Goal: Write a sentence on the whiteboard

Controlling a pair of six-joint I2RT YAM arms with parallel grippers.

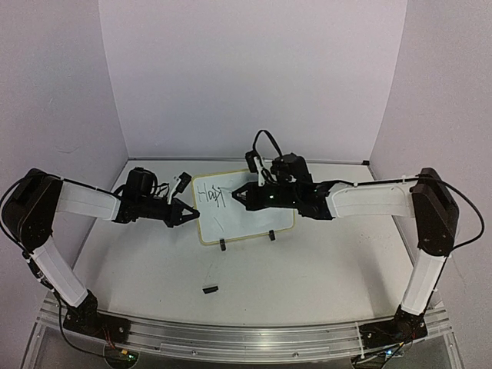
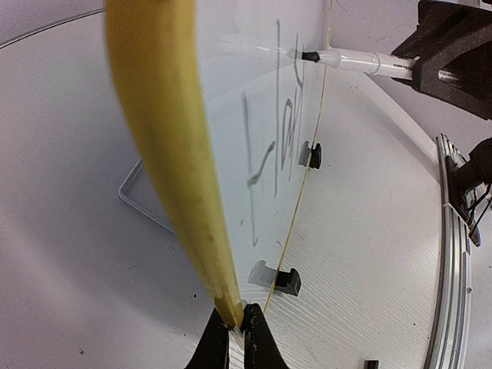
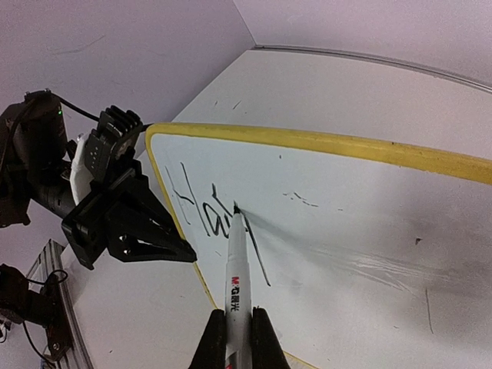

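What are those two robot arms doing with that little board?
They are writing on it together. The left gripper pinches the yellow left edge of the whiteboard, probably to keep it steady. The right gripper holds a marker with its tip touching the board. The sentence has only its first few letters, something like "Hap", so most of it is not yet written.
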